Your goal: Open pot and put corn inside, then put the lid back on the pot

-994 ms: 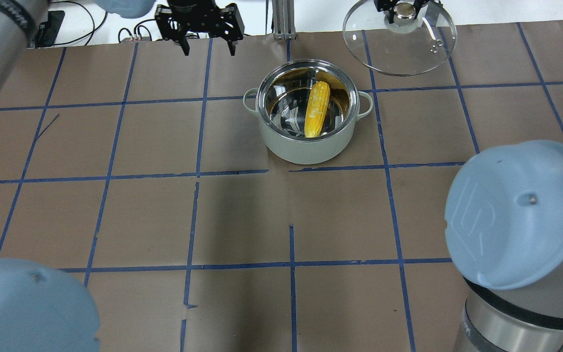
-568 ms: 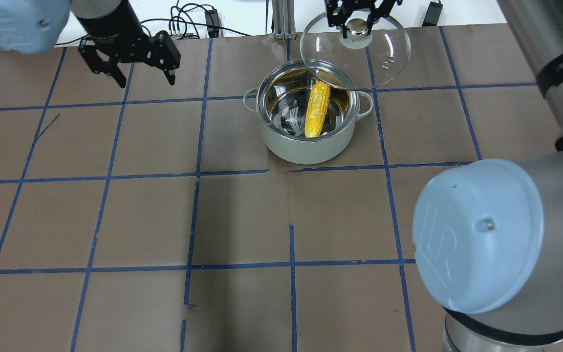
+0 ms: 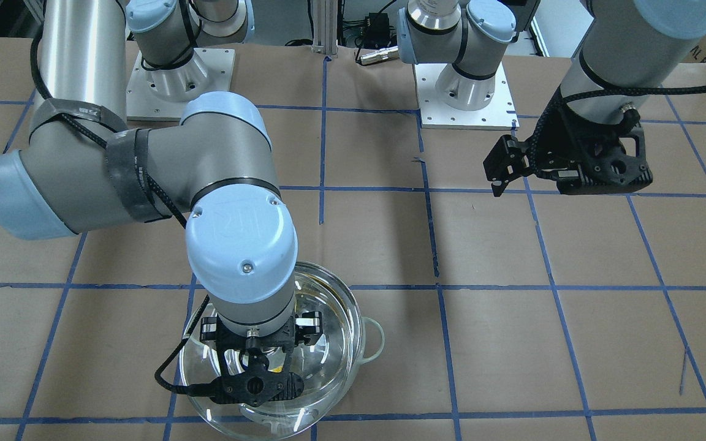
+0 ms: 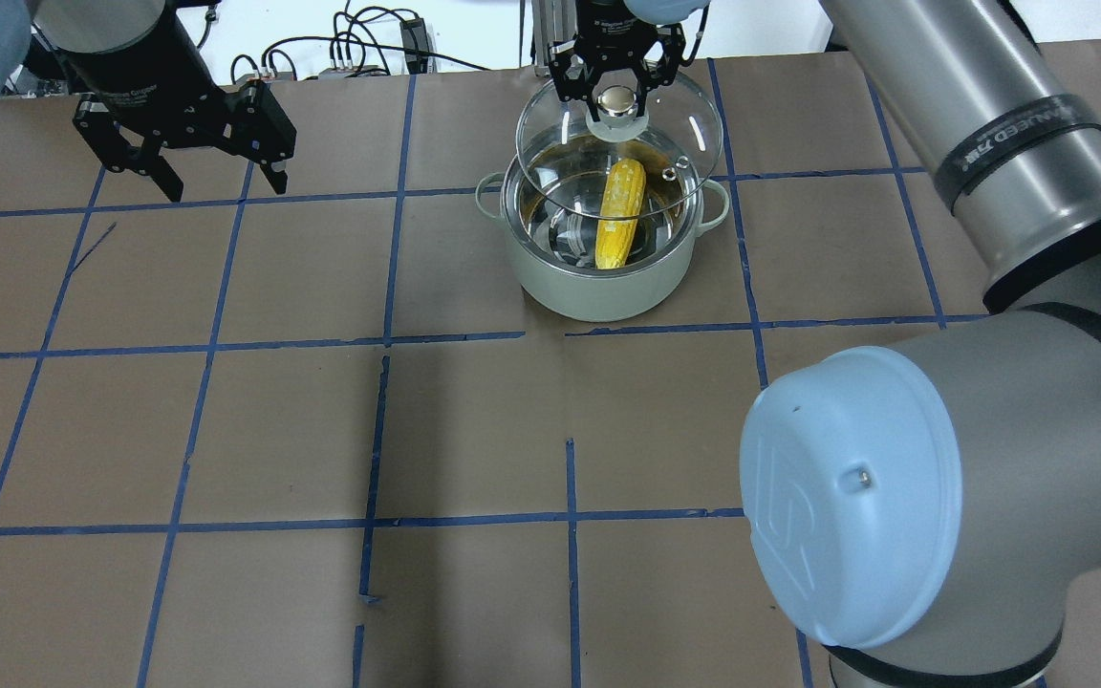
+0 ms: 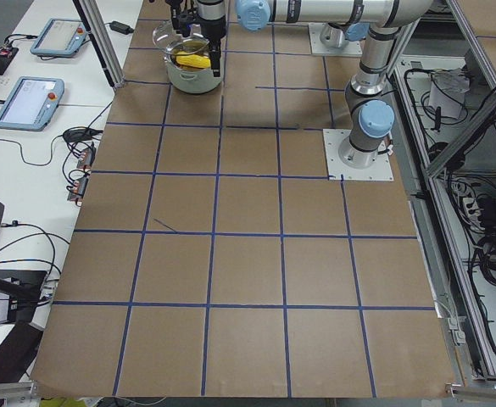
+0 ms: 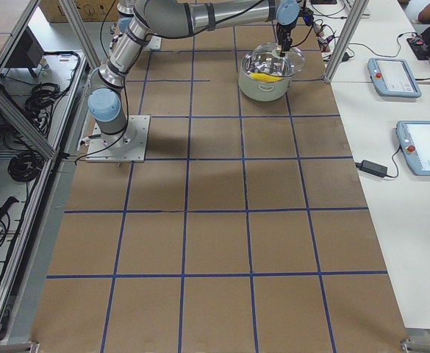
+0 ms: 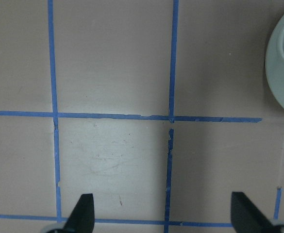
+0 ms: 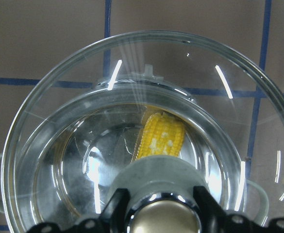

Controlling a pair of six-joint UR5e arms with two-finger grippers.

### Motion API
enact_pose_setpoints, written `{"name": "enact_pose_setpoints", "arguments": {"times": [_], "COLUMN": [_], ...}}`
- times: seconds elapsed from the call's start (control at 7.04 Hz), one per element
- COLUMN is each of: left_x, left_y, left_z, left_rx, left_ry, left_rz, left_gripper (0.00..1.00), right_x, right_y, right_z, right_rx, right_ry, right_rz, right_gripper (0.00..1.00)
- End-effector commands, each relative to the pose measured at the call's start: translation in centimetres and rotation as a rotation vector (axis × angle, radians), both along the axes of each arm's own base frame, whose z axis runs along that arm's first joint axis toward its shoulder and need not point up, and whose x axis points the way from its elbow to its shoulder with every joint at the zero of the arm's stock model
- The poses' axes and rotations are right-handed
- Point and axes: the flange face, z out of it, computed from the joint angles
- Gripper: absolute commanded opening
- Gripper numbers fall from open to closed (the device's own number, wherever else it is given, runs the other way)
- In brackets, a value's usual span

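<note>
Pot (image 4: 598, 287) sits on the table (image 4: 474, 430) toward 12 o'clock from table centre in the overhead view, upright, loop handles at 3 and 9 o'clock. Corn (image 4: 619, 215) is inside it, lying on the steel bottom roughly along the 12–6 line and right of centre. Lid (image 4: 670, 143) is not seated: it is held in the air over the pot opening, and in the overhead view it overlaps the rim offset toward 12 o'clock. Can't tell whether the glass edge touches the rim. Right gripper (image 4: 617, 96) is clamped on the lid knob, carrying it. Left gripper (image 4: 224, 188) is at 10 o'clock, well apart from the pot, fingers spread and empty, above bare table.
</note>
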Motion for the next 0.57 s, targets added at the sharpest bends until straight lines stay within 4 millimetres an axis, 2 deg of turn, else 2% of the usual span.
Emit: {"name": "enact_pose_setpoints", "arguments": {"times": [0.0,0.14,0.43], "left_x": [-0.2,-0.3,-0.3], "left_y": [-0.4,-0.3,1.1], "left_z": [1.1,1.0,0.8], "left_rx": [0.012,0.013,0.011], "left_ry": [-0.022,-0.019,-0.005], "left_rz": [-0.004,-0.006,-0.040], "left_gripper": [1.00,1.00,1.00], "right_x": [1.2,1.8,2.2], "right_y": [0.5,0.6,0.4], "right_z": [-0.7,-1.5,-2.6], "right_rx": [0.012,0.023,0.035], "right_ry": [0.002,0.005,0.001], "right_rz": [0.007,0.015,0.012], "right_gripper": [0.09,0.09,0.09]}}
